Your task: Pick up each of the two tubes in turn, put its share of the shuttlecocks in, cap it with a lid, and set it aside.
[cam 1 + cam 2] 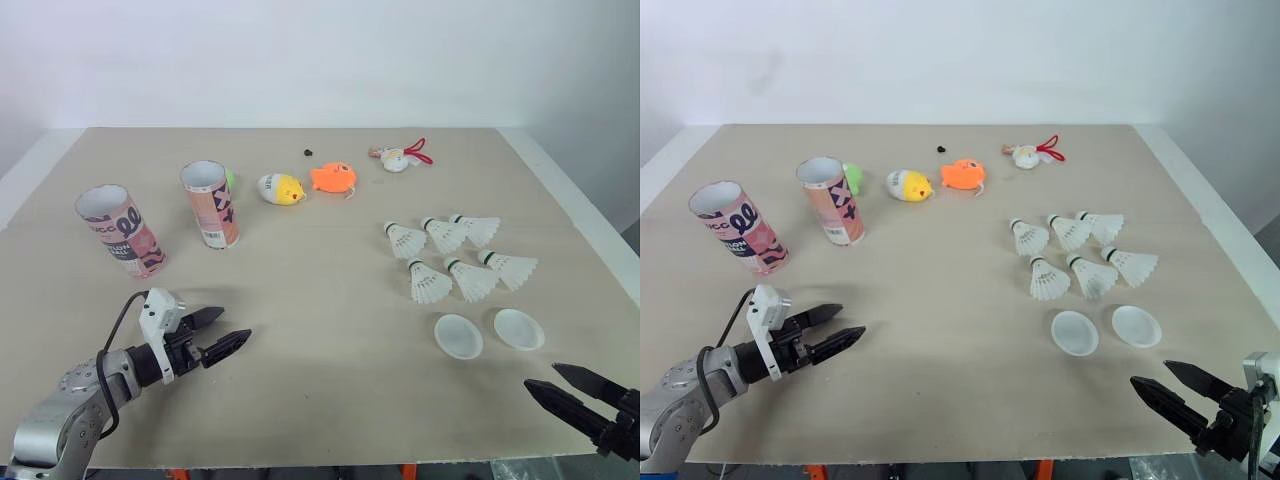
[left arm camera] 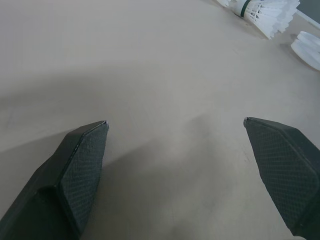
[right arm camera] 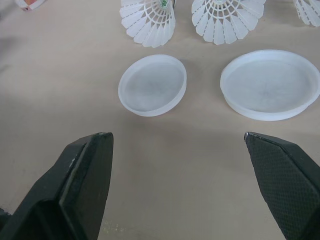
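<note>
L gripper (image 1: 235, 326) and R gripper (image 1: 541, 375) hover empty, fingers spread; both tubes (image 1: 120, 232) stand open at left (shuttlecocks (image 1: 431, 284), lids (image 1: 458, 336) at right); L should take nearest tube mid-body, squarely.

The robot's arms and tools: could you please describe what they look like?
The left arm is silver-grey metal, with a black cable looping to a white block atop the left tool. Both it and the right tool have two black fingers that taper to points and are cross-hatched on their inner faces.
</note>
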`<act>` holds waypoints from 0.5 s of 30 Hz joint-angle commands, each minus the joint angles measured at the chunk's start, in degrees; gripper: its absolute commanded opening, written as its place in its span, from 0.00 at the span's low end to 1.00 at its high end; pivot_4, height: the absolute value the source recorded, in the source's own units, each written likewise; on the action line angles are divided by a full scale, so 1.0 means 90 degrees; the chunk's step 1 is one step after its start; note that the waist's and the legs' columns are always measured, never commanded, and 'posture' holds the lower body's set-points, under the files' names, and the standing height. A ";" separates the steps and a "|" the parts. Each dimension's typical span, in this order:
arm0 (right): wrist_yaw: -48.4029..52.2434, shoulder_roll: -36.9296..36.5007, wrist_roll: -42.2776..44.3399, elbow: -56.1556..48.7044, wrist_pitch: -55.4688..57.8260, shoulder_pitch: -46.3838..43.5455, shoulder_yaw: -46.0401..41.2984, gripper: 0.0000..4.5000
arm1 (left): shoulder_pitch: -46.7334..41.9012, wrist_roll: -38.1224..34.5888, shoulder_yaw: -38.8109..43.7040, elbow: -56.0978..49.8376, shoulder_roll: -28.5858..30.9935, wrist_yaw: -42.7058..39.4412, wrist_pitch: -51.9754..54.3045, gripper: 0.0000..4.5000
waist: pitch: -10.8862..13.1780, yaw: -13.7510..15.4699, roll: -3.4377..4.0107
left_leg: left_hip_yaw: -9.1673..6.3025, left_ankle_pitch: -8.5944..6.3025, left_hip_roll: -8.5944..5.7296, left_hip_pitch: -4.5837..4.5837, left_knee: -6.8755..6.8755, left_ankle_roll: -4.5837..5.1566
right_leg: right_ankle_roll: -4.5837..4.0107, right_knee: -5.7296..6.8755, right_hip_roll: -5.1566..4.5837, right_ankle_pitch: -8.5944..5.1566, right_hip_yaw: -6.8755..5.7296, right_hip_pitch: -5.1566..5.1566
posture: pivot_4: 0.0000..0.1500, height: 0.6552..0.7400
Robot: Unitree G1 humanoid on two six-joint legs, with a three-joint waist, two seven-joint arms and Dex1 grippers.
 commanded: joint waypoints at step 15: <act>-0.0110 -0.0318 0.0723 -0.1408 0.0473 -0.0665 0.0504 1.00 | -0.0156 -0.0448 0.0333 -0.0256 -0.0181 0.0320 0.0253 1.00 | -0.0001 -0.0006 0.0002 | 0.0002 -0.0002 0.0000 0.0001 0.0000 -0.0002 | 0.0002 0.0001 0.0005 -0.0003 0.0001 0.0002 | 1.00 1.00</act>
